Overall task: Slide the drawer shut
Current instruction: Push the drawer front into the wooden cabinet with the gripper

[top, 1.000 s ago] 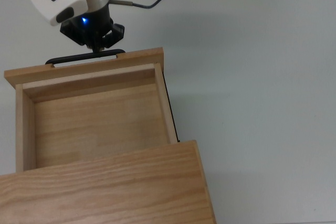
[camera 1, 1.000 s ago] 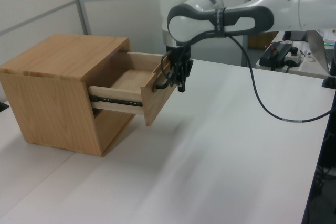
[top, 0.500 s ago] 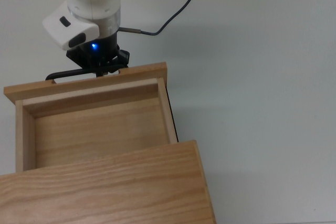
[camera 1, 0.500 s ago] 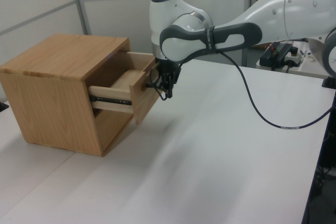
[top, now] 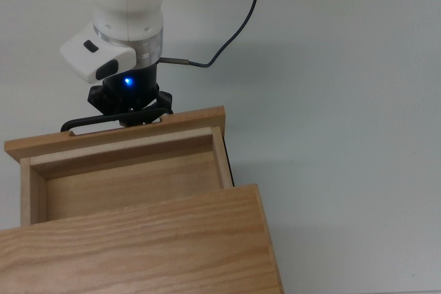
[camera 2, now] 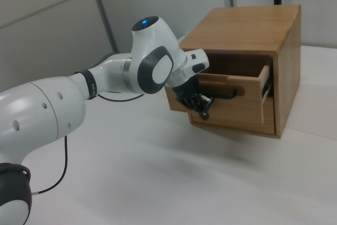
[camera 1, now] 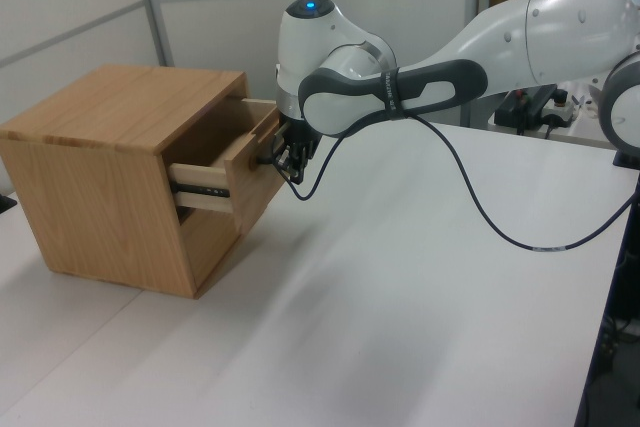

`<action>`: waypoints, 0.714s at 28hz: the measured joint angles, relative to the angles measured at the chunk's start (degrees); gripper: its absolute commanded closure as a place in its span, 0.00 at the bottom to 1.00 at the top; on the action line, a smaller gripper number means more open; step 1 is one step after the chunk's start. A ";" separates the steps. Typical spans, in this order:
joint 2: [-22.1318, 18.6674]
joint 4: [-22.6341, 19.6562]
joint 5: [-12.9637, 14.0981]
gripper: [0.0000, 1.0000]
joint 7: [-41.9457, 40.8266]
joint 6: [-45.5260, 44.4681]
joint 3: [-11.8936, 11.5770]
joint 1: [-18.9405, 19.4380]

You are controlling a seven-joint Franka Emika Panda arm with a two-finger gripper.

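Observation:
The drawer (top: 117,180) is a shallow light-oak tray sticking partly out of the oak cabinet (top: 138,249). Its front panel (top: 110,135) carries a thin black bar handle (top: 83,124). My gripper (top: 131,116) hangs at a slight tilt against the handle's middle, on the outer side of the front panel, with its fingers shut. In the left view the gripper (camera 1: 291,160) presses at the drawer's front (camera 1: 250,172), with a short length of the drawer's side and rail showing. In the right view the gripper (camera 2: 204,108) sits beside the handle (camera 2: 227,95) on the drawer front (camera 2: 231,109).
The cabinet (camera 1: 110,157) stands on a wide white table (camera 1: 400,297). A black cable (top: 227,32) trails from the arm across the table. Equipment sits beyond the table's far edge at the left view's right (camera 1: 535,102).
The gripper has moved toward the cabinet with the drawer's front ahead of it. The drawer has slid further in, so less of its inside shows.

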 measured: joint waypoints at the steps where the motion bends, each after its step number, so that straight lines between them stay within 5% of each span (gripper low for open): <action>1: 0.20 0.17 -0.24 1.00 0.00 0.66 0.05 0.00; 20: 3.93 1.79 -7.46 1.00 2.21 21.43 1.80 0.03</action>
